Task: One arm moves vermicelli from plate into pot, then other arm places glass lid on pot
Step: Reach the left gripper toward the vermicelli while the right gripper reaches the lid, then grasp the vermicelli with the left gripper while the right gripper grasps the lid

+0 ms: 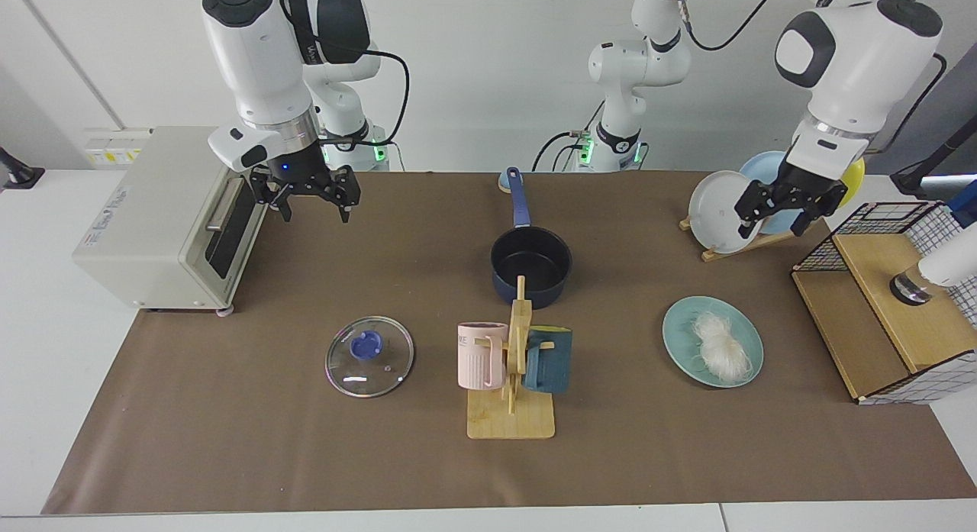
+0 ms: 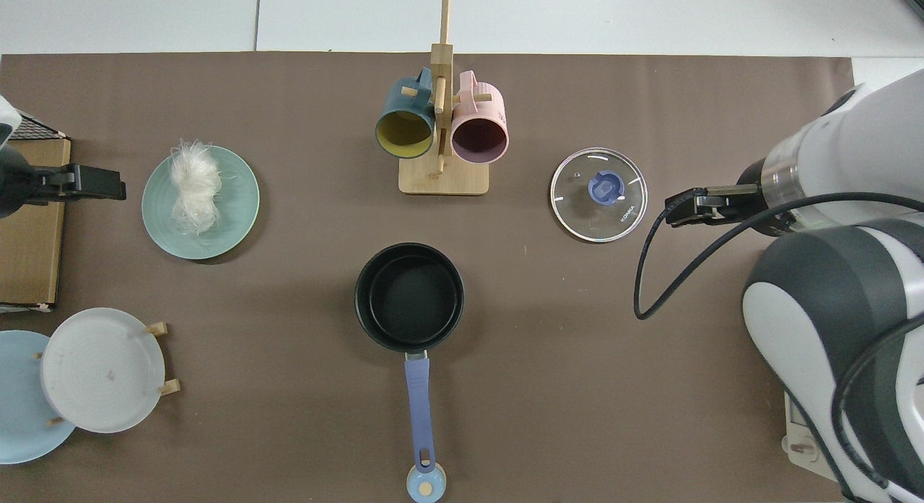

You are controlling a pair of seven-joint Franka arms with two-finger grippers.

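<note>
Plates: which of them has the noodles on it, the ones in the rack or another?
The pale teal plate lying flat on the brown mat holds the vermicelli. The white plate, light blue plate and yellow plate stand on edge in the wooden rack, bare.

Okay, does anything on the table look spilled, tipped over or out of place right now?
Nothing stands out. The vermicelli sits on the plate, the pot is upright and empty, and the glass lid lies flat on the mat.

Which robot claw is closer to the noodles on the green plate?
The left claw. It hangs open above the table behind the vermicelli, near the plate rack. The right claw waits open by the toaster oven, far across the table.
</note>
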